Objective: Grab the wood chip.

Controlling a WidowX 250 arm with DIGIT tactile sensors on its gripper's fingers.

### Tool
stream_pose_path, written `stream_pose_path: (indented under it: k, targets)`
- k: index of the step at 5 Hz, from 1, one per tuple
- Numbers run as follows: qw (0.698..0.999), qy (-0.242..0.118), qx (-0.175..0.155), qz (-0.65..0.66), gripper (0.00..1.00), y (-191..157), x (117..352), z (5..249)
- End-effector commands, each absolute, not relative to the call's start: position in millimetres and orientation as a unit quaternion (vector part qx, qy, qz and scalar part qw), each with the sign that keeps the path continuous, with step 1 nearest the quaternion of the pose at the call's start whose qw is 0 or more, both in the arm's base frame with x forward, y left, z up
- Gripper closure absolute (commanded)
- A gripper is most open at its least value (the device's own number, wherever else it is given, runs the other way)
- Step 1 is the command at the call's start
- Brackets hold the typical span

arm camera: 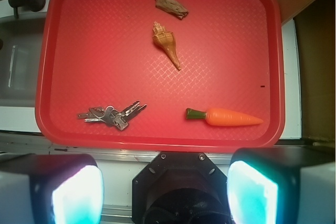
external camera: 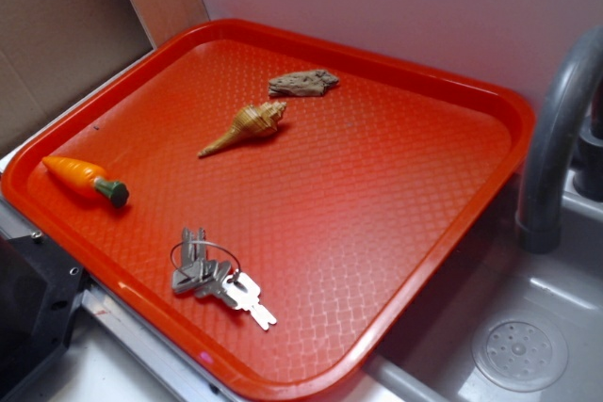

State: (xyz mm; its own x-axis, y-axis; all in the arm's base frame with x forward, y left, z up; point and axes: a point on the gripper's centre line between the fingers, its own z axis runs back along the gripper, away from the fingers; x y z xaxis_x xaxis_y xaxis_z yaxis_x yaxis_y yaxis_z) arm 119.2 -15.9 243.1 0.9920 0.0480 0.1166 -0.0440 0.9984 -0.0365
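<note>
The wood chip (external camera: 302, 83) is a flat, jagged grey-brown piece lying near the far edge of the red tray (external camera: 490, 101). In the wrist view the wood chip (arm camera: 171, 5) lies at the top of the tray (arm camera: 52, 51). My gripper (arm camera: 165, 192) is high above the tray's near edge, far from the chip. Its jaws stand wide apart with nothing between them. Only its fingers (arm camera: 79, 192) show, at the bottom of the wrist view; the gripper does not show in the exterior view.
On the tray lie a tan spiral seashell (external camera: 247, 126) just in front of the chip, a toy carrot (external camera: 85, 178) at the left and a bunch of keys (external camera: 217, 278) near the front. A grey faucet (external camera: 556, 129) and sink (external camera: 518, 350) are to the right.
</note>
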Motion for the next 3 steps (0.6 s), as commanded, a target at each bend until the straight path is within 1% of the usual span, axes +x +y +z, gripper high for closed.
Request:
stream_pose_path:
  k: [1, 2, 3]
  targets:
    - [0.998, -0.059, -0.017, 0.023, 0.0, -16, 119, 243]
    - [0.995, -0.079, -0.012, -0.055, 0.0, 12, 169, 229]
    - [0.995, -0.074, 0.004, -0.073, 0.0, 20, 204, 217]
